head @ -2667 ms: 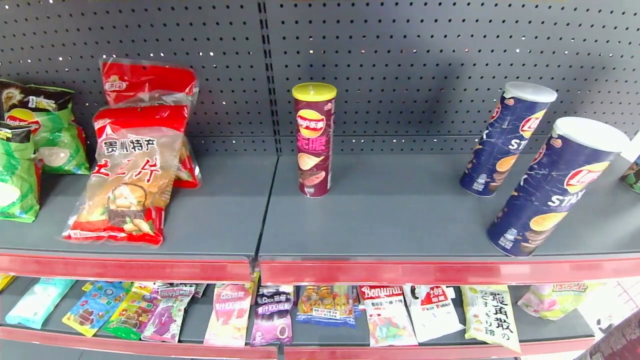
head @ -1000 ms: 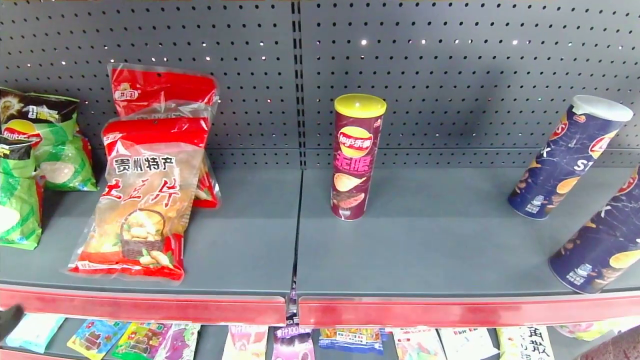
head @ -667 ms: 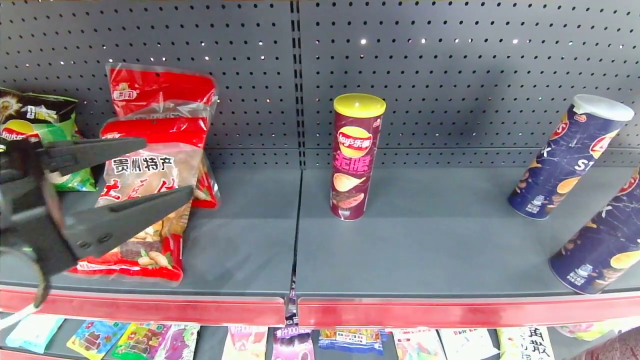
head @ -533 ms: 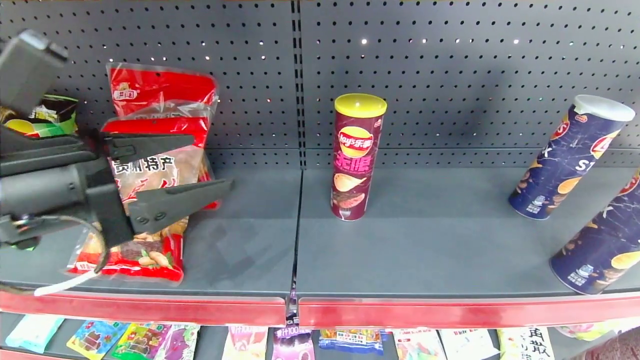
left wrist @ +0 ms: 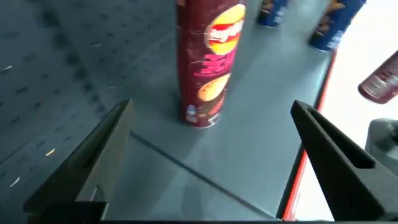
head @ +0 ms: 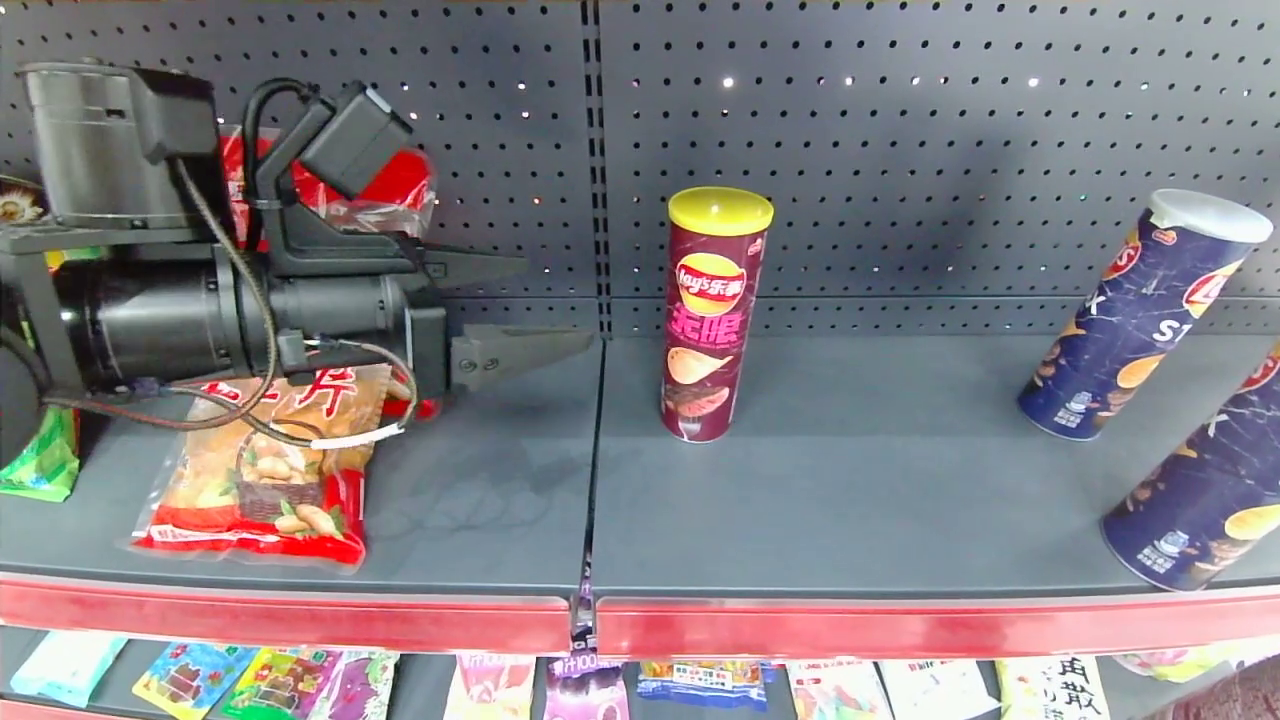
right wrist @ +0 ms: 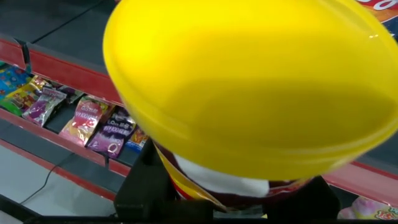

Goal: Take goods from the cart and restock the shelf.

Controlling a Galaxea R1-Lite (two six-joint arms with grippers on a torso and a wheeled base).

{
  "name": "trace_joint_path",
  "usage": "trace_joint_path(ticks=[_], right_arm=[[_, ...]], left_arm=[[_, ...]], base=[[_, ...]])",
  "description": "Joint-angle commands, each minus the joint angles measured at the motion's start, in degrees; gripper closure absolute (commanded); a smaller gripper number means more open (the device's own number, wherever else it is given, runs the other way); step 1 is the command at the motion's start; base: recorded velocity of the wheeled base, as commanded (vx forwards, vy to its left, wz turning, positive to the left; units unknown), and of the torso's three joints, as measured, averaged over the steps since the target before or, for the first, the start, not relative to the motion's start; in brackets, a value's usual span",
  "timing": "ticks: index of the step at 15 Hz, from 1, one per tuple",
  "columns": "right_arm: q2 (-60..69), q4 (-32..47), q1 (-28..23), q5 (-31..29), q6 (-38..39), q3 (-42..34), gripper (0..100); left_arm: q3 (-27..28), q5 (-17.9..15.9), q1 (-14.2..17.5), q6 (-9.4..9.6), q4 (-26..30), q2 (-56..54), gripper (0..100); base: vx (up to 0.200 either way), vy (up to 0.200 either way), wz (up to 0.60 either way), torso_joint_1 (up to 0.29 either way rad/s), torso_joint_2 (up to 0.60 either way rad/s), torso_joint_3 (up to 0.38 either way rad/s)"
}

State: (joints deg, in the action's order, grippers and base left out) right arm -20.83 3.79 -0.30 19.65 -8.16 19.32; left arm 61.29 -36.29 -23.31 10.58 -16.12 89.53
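Observation:
A maroon chips can (head: pixel 712 320) with a yellow lid stands upright on the grey shelf (head: pixel 800 480) near its middle. My left gripper (head: pixel 555 303) hangs open over the shelf just left of it, fingers pointing at the can with a gap between. In the left wrist view the same can (left wrist: pixel 208 62) stands ahead, between the spread fingers (left wrist: pixel 93 162). My right gripper (right wrist: pixel 236 202) is shut on a second maroon chips can, whose yellow lid (right wrist: pixel 249 81) looms close; that can (left wrist: pixel 379 84) hangs off the shelf's front edge.
Two tall blue chips cans (head: pixel 1135 315) (head: pixel 1195 490) lean at the shelf's right end. A red potato-chip bag (head: pixel 270 470) lies under my left arm, green bags (head: pixel 40 455) further left. Pegboard wall behind. Candy bags (head: pixel 560 685) line the lower shelf.
My left arm came up from the lower left and swept right over the red bag toward the standing can, staying open. Earlier the head camera shifted closer and left.

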Motion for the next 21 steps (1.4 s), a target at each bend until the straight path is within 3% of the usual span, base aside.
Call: trace_joint_path(ticks=[1, 18, 21], right_arm=[[0.0, -0.01, 0.04, 0.04, -0.02, -0.07, 100], [-0.17, 0.08, 0.04, -0.93, 0.07, -0.6, 100], [-0.26, 0.08, 0.04, -1.28, 0.16, -0.69, 100]], left_arm=[[1.46, -1.33, -0.51, 0.23, 0.03, 3.64, 0], [23.17, -4.31, -2.88, 0.23, 0.12, 22.71, 0], [24.14, -4.84, -4.73, -0.03, 0.38, 23.32, 0]], base=[[0.0, 0.0, 0.0, 0.0, 0.0, 0.0], [0.0, 0.0, 0.0, 0.0, 0.0, 0.0], [0.0, 0.0, 0.0, 0.0, 0.0, 0.0]])
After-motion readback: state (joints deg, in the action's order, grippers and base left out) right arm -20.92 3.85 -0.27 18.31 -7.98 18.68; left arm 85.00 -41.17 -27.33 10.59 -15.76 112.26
